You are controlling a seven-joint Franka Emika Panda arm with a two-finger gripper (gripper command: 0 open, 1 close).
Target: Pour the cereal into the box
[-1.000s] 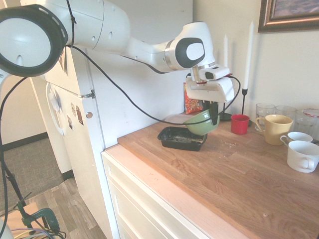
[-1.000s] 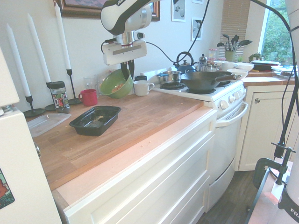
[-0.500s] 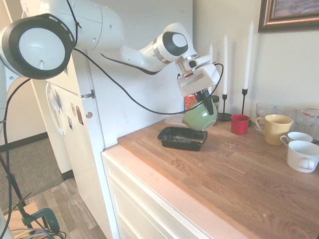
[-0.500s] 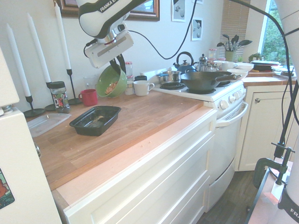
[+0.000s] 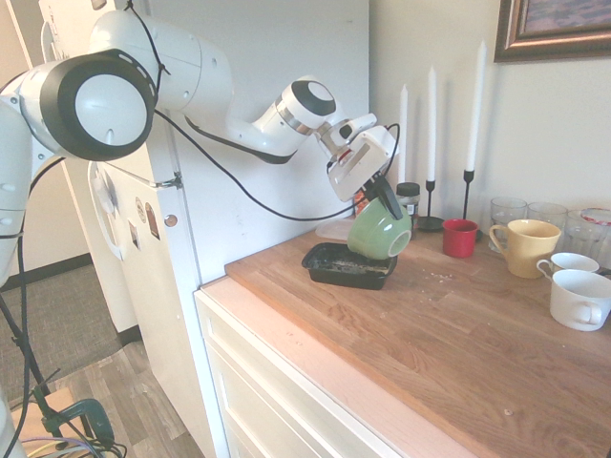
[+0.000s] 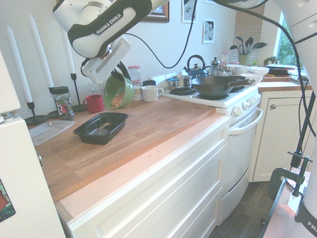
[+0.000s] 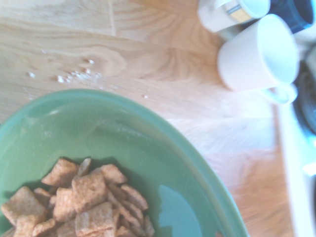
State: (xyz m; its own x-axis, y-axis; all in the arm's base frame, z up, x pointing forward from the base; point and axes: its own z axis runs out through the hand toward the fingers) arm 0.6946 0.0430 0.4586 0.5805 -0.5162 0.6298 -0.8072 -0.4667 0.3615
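Green bowl (image 5: 380, 232) now tipped steeper than a second ago, shifted over the box (image 5: 348, 265) near the counter's (image 5: 458, 334) fridge-end edge. Gripper (image 5: 390, 205) fingers clamped on bowl rim. Cereal (image 7: 79, 203) sits in the bowl.

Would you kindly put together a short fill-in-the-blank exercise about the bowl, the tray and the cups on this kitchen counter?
1. The gripper holds a bowl whose colour is ____.
2. Inside the bowl lie tan square pieces of ____, seen close in the wrist view.
3. The black tray rests on a countertop made of ____.
4. The small cup beside the yellow mug is coloured ____.

Missing words: green; cereal; wood; red
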